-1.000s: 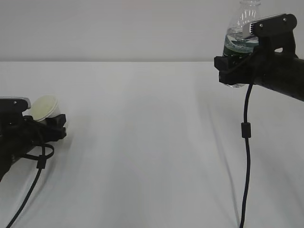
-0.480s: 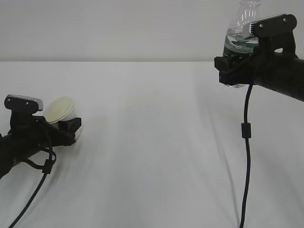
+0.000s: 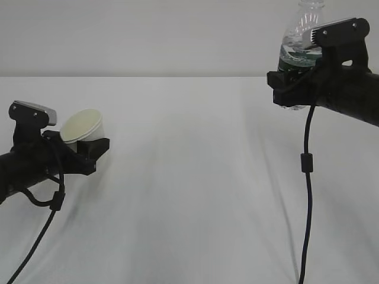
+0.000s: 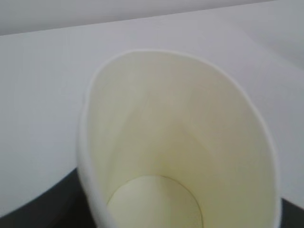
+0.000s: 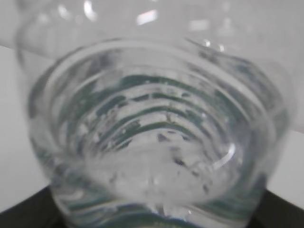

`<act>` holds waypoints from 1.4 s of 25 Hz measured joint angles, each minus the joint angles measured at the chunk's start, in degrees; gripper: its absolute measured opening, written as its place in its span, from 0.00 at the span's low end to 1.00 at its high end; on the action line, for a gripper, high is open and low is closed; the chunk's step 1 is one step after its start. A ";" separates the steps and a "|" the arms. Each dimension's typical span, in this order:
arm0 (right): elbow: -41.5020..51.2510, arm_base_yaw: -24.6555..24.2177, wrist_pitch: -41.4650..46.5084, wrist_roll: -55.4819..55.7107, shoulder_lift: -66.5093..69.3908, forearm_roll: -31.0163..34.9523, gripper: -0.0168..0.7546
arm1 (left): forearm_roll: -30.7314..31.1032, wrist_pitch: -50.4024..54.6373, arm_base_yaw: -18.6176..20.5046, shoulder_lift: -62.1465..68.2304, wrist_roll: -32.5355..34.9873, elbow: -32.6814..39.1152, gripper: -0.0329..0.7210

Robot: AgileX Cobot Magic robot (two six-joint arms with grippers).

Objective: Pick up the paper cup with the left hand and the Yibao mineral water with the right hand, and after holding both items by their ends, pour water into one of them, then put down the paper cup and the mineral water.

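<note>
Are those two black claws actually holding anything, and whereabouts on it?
Yes. The left gripper clamps the white paper cup near its base; the right gripper clamps the clear ribbed water bottle around its lower body.

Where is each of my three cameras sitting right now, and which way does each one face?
Exterior view: high in front of the white table, looking down across it; shows both black arms, left gripper and right gripper.
Left wrist view: on the left arm, looking into the small white paper cup; dark gripper parts at the bottom edge.
Right wrist view: on the right arm, looking through the clear ribbed plastic water bottle; dark gripper corners below.
Shared: the exterior view also shows the cup and the bottle.
</note>
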 joint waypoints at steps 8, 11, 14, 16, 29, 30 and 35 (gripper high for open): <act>0.00 0.00 2.00 0.00 0.00 -2.07 0.62 | 4.81 2.38 0.00 -2.60 -3.47 0.00 0.65; 0.00 0.00 2.30 0.00 0.00 -2.17 0.62 | 6.62 4.04 0.00 -4.59 -4.41 0.00 0.64; 0.00 0.00 2.42 0.60 -0.10 -2.85 0.62 | 8.43 5.25 0.00 -6.36 -5.72 0.00 0.64; 0.00 0.00 2.51 1.61 -0.11 -4.00 0.62 | 10.25 5.55 0.00 -7.20 -6.74 0.00 0.64; 0.00 0.00 3.54 5.62 -0.56 -10.85 0.62 | 21.43 5.65 0.00 -11.57 -13.72 0.00 0.64; 0.00 0.00 3.85 6.09 -0.56 -11.26 0.62 | 22.18 5.65 0.00 -11.93 -14.26 0.00 0.64; 0.00 0.00 4.21 9.45 -0.56 -14.98 0.62 | 26.80 5.65 0.00 -14.42 -16.97 0.00 0.64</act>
